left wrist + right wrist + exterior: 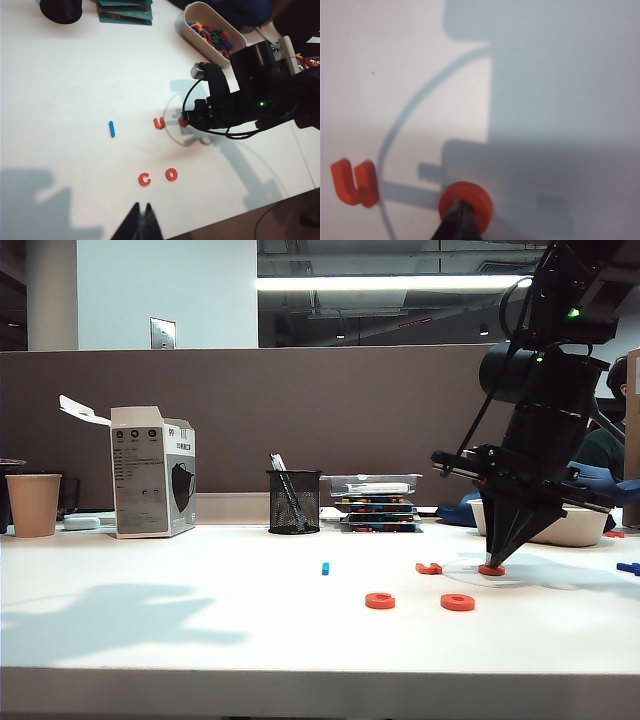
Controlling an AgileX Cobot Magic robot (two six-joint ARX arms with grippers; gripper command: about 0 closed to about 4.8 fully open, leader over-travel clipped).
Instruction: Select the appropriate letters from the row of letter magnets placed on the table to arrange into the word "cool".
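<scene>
On the white table lie an orange-red c and an o, side by side near the front. Further back lie the bright-blue bar and the notched hook-shaped piece. My right gripper is shut and points down. Its tips stand in the hole of a third orange-red ring, which lies flat on the table next to the hook piece. In the exterior view this ring sits under the right gripper. My left gripper is shut and empty, above the table's front edge.
A white tray of mixed letters stands behind the right arm. A mesh pen holder, a stack of flat boxes, a mask box and a paper cup line the back. A darker blue piece lies at far right.
</scene>
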